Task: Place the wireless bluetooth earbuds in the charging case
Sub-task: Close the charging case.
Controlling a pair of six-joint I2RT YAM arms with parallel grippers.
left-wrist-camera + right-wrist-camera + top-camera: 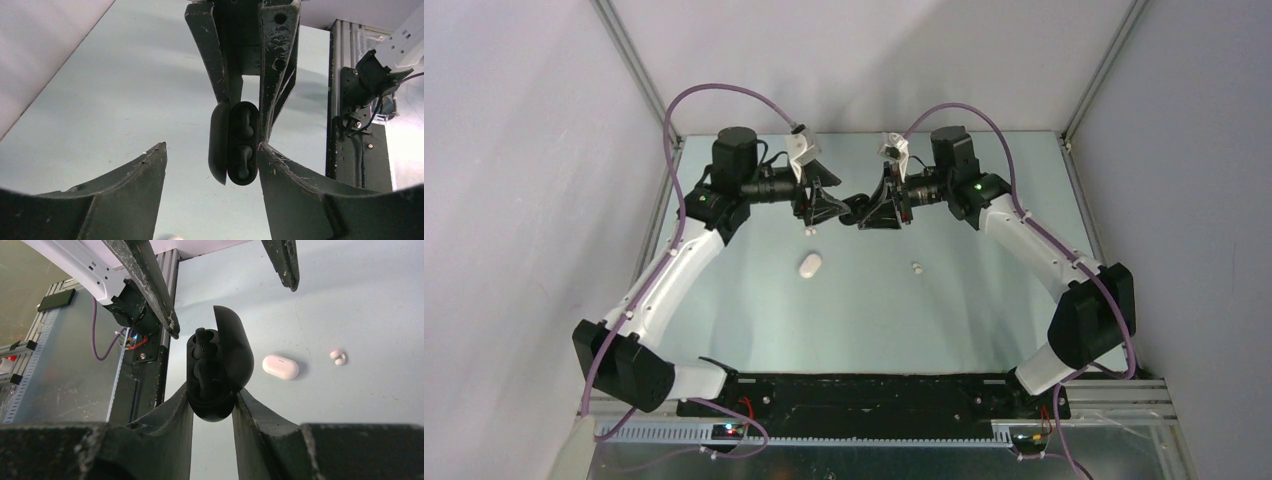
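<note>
right hand [212, 392] pinches the open black charging case [216, 371] steady, black earbuds [243, 125] seated inside; left hand [212, 147], wide and empty, brackets it, likely to close the lid [235, 340].

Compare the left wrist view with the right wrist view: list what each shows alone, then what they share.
Left wrist only: a face-on look inside the black charging case, both black earbuds seated there. Right wrist only: the white case and white earbuds lying on the table. Both: that open case, clamped in the right gripper, and the left gripper with jaws apart.
</note>
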